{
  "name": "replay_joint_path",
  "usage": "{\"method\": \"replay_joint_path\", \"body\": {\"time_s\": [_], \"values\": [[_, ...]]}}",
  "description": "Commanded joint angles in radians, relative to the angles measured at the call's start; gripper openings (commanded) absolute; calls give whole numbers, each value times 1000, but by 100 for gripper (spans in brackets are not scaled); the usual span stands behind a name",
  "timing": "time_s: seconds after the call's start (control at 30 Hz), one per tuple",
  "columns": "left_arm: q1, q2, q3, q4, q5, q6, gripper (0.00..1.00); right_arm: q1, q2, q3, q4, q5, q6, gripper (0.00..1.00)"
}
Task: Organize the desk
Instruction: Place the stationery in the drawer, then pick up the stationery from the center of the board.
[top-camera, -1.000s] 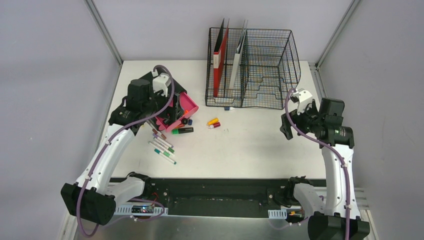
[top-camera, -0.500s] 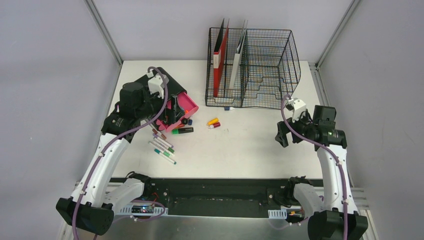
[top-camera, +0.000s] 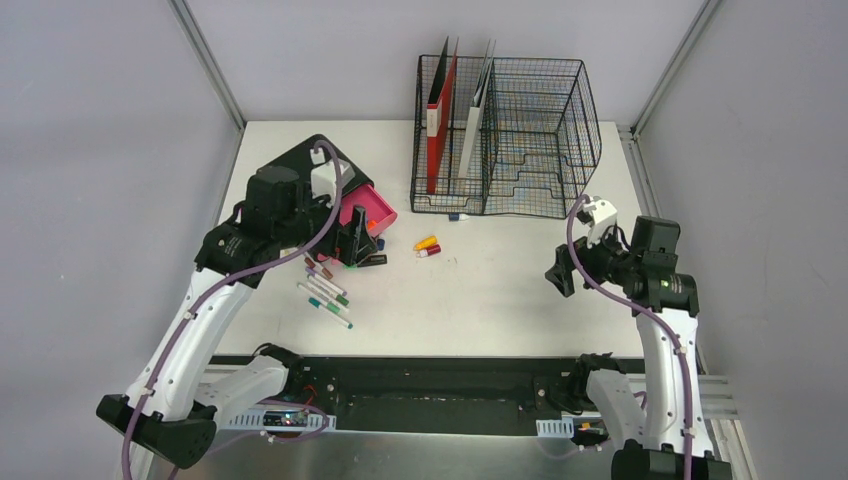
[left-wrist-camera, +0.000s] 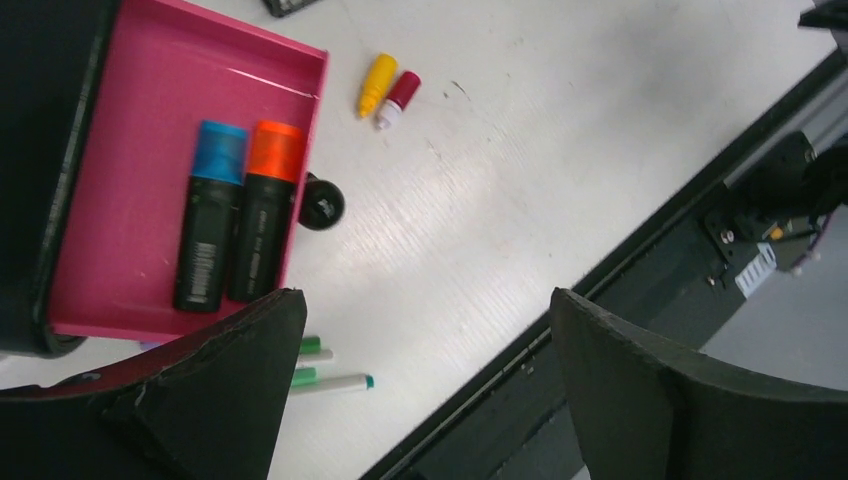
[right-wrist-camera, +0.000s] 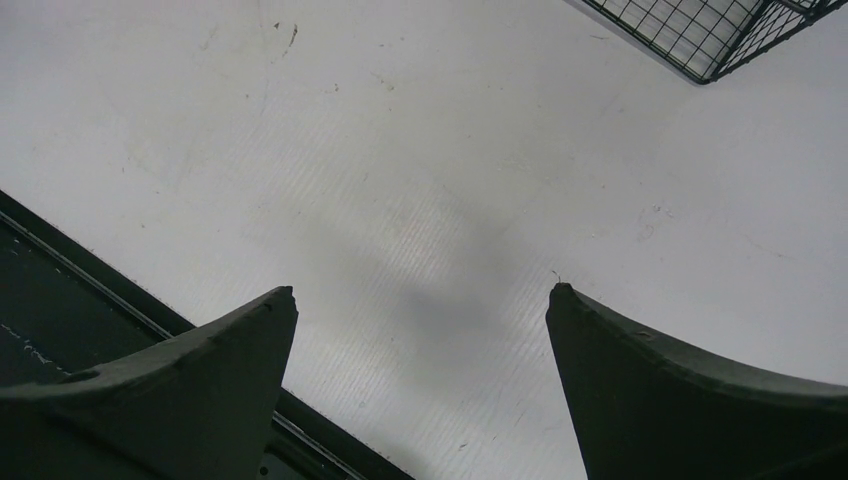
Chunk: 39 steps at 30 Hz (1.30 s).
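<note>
We see desk (top-camera: 500, 290): white, smooth, dull, few small scuffs. Pink tray (left-wrist-camera: 130, 200): shiny plastic, light streak on floor. Rack (top-camera: 540, 110): thin black metal wire. Two fat pens (left-wrist-camera: 210, 230): smooth plastic, we think. Right tool (right-wrist-camera: 420, 292): dull black, bit grainy.

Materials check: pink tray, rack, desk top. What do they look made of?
Pink tray: likely moulded plastic, glossy, with a light streak on its floor and an even colour.
Rack: thin wire mesh, probably black-coated metal, with a see-through grid.
Desk: white and matt with faint fine ribbing up close, maybe corrugated plastic sheet or laminate. Can't tell which.
</note>
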Motion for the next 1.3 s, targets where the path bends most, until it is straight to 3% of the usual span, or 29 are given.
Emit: {"method": "replay_joint_path", "body": {"time_s": [0.0, 0.37, 0.73, 0.97, 1.27], "values": [[-70, -8, 57, -119, -30, 17, 94, -4, -23, 11, 17, -21, 1, 99], [-130, 7, 17, -147, 86, -20, 90, 4, -1, 8, 21, 2, -4, 99], [-330, 79, -24, -107, -124, -34, 90, 4, 7, 5, 21, 8, -7, 99], [-428, 93, -89, -46, -134, -41, 90, 4, 7, 4, 21, 7, -10, 99], [-484, 83, -172, -7, -279, 90, 89, 4, 9, 4, 21, 12, -13, 99]]}}
